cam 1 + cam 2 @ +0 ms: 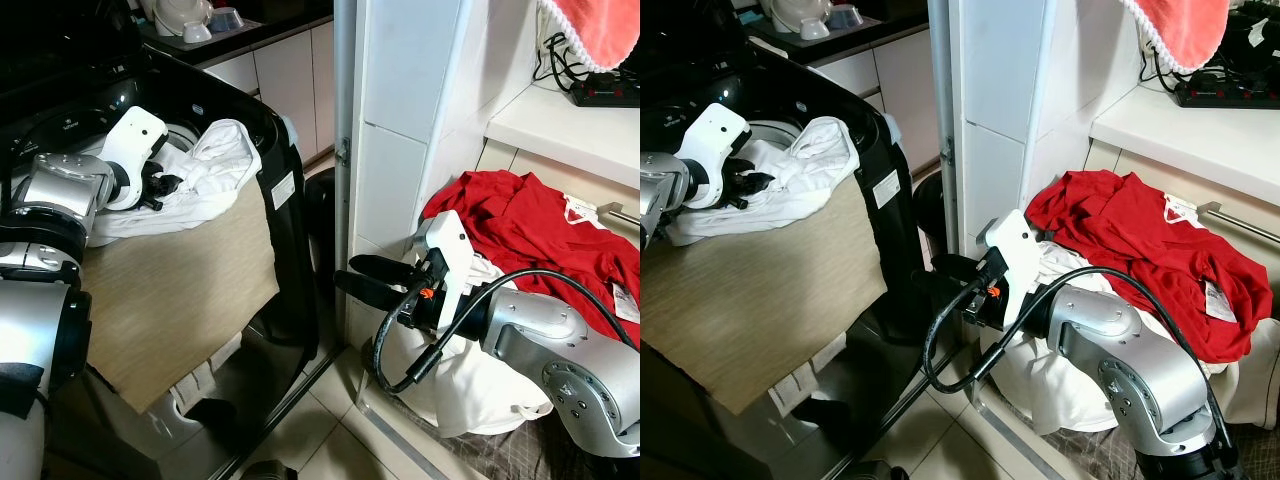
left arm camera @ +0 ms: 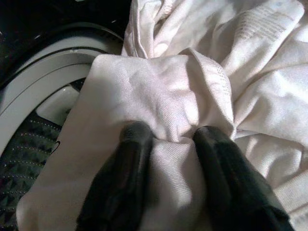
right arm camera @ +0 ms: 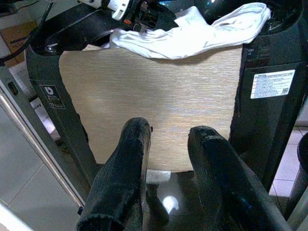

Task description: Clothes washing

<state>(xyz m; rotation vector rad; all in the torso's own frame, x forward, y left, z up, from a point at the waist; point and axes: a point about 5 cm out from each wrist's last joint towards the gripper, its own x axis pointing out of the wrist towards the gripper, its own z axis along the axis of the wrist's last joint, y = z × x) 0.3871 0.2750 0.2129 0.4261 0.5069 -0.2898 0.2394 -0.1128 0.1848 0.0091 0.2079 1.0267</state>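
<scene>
Holding: my left gripper (image 2: pixel 166 139) is clamped on a fold of the white garment (image 1: pixel 215 165), the cloth pinched up between its two black fingers (image 2: pixel 125 183).
White garment: bunched over the rim of the washing machine (image 1: pixel 285 190) at far left, part of it spilling toward the drum opening (image 2: pixel 33 139), part draped onto the tan board.
Washing machine: black top-loader at left, lid raised; grey inner ring and dark studded drum visible beside the cloth in my left wrist view; a white label (image 3: pixel 272 84) on its right side.
Tan board: a woven beige panel (image 1: pixel 170 285) leaning against the machine front, its top edge under the white garment.
My right gripper (image 1: pixel 375 280): held low in the middle of the scene, pointing left toward the machine, fingers apart with nothing between them; a black cable (image 1: pixel 400 350) loops beneath its wrist.
Red garment (image 1: pixel 540 225): heaped at right on top of other laundry, just behind my right arm, with a white tag showing at the neck.
White laundry (image 1: pixel 480 390): pale cloth under and in front of the red garment, near the floor.
White tiled pillar (image 1: pixel 400 120): stands between the machine and the laundry heap.
Table (image 1: pixel 570 130): white ledge at far right, carrying a black power strip (image 1: pixel 610 90); a pink towel (image 1: pixel 590 30) hangs above it.
Floor (image 1: pixel 320 440): pale tiles, near centre.
</scene>
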